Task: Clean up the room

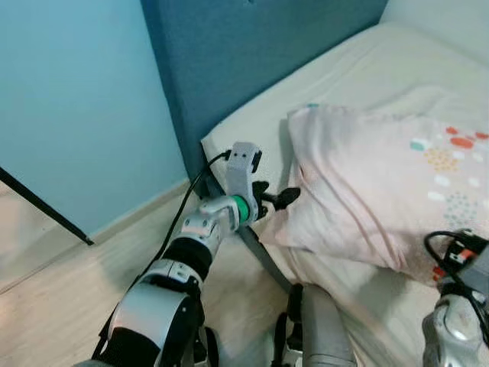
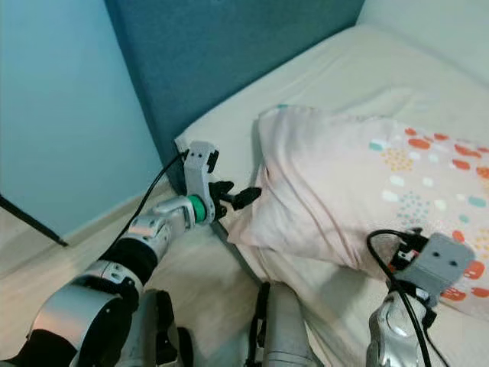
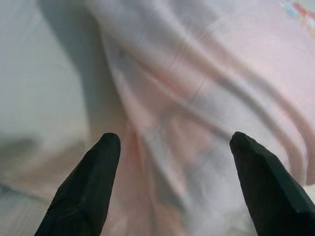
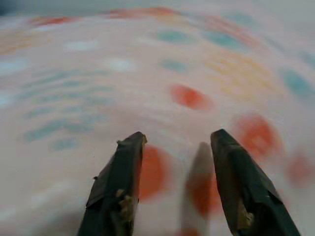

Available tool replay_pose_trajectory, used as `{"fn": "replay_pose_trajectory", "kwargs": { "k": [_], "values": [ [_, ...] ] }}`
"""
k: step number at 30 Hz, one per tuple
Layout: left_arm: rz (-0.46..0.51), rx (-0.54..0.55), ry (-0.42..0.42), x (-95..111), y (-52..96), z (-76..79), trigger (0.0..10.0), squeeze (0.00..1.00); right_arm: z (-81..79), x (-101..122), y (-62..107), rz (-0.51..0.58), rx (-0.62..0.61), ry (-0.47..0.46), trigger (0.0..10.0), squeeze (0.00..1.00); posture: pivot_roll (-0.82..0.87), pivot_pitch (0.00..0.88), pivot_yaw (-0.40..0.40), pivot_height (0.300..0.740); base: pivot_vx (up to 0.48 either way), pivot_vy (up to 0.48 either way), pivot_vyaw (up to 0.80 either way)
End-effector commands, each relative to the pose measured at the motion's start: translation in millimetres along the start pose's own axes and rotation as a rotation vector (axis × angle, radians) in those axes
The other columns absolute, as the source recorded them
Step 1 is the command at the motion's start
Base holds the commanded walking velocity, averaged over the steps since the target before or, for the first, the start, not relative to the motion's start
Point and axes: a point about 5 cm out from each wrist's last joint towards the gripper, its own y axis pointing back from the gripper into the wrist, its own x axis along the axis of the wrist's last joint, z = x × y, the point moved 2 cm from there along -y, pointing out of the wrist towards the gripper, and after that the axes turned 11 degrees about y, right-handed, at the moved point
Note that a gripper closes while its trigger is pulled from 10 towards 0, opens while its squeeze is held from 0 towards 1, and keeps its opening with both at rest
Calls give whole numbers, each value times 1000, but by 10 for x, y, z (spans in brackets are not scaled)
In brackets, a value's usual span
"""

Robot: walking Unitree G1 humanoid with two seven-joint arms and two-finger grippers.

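Nearest to you, at the bottom of the head views, are the robot's own silver torso and legs, with the left arm reaching forward from the lower left. Your left gripper (image 1: 281,200) sits right at the near corner of the pink pillow (image 1: 382,199), at the edge of the bed (image 1: 344,69). In the left wrist view its two black fingers (image 3: 88,191) are spread wide apart, with folds of the pillow's pale pink cover between and beyond them; they hold nothing, though you probably cannot tell from these views whether the tips touch the cloth.

Your right gripper (image 4: 174,189) is low on the right, over the patterned end of the pillow. Its fingers also stand apart, with blurred orange and teal dots on the fabric beyond them and nothing gripped.

Look for the pillow on the cream sheet, near the bed's left edge and a little below the dark blue headboard (image 1: 252,53). A light blue wall (image 1: 76,107) stands to the left, and pale wooden floor (image 1: 53,306) runs beside the bed.
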Motion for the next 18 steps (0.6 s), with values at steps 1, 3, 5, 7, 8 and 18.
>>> {"fn": "replay_pose_trajectory", "kwargs": {
  "k": [1,3,5,7,8,18],
  "values": [
    [-6,-40,21,-33,-40,97,10000,0,245,-63,34,-64,-143,-80,10000,0,-52,329,86,605,0,0,0],
    [-4,-39,25,-19,-26,65,10000,0,319,-91,62,-96,-189,-125,10000,0,-33,332,89,605,0,0,0],
    [-2,-29,35,-25,13,-4,10000,0,384,-165,38,-137,-193,-197,10000,0,-18,335,96,605,0,0,0],
    [-1,-18,44,-40,67,-85,10000,0,440,-247,-20,-177,-201,-285,10000,0,-6,331,98,605,0,0,0],
    [-1,-4,51,-66,130,-174,10000,0,411,-320,-105,-222,-154,-409,10000,0,8,325,95,605,0,0,0],
    [19,94,71,-126,436,-531,10000,0,49,-513,-247,-368,-46,-634,10000,0,71,309,84,605,0,0,0]
  ]
}}
